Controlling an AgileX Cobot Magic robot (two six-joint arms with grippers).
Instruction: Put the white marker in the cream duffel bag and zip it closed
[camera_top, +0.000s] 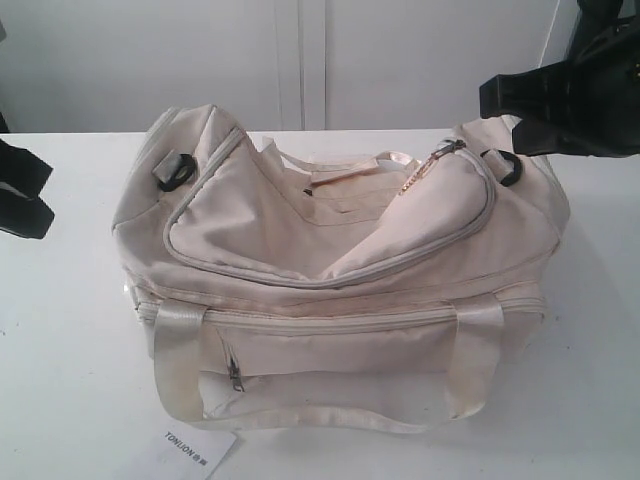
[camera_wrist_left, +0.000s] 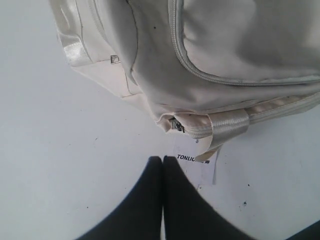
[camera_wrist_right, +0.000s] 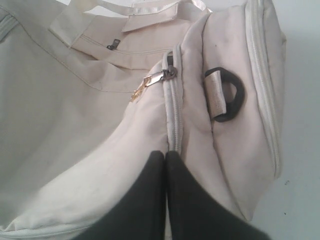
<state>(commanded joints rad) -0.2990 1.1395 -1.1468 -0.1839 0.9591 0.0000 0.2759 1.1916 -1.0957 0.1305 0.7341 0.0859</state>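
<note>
The cream duffel bag (camera_top: 330, 260) sat slumped in the middle of the white surface (camera_top: 60, 400), soft fabric with shiny straps, bare room either side and its paper hang tag (camera_top: 195, 452) near the front edge. The left tool (camera_wrist_left: 162, 161) hung off to the bag's left, fingers pinched together on nothing. The right tool (camera_wrist_right: 165, 154) hovered over the bag's right end by the metal zip pull (camera_wrist_right: 150, 82), closed tight and empty too.

The exterior view looks down from in front of the cream duffel bag (camera_top: 330, 250), framing all of it. The left wrist view sits close over its hang tag (camera_wrist_left: 192, 162) corner, the right wrist view over its black ring (camera_wrist_right: 227, 95) end; the exterior view shows both.
</note>
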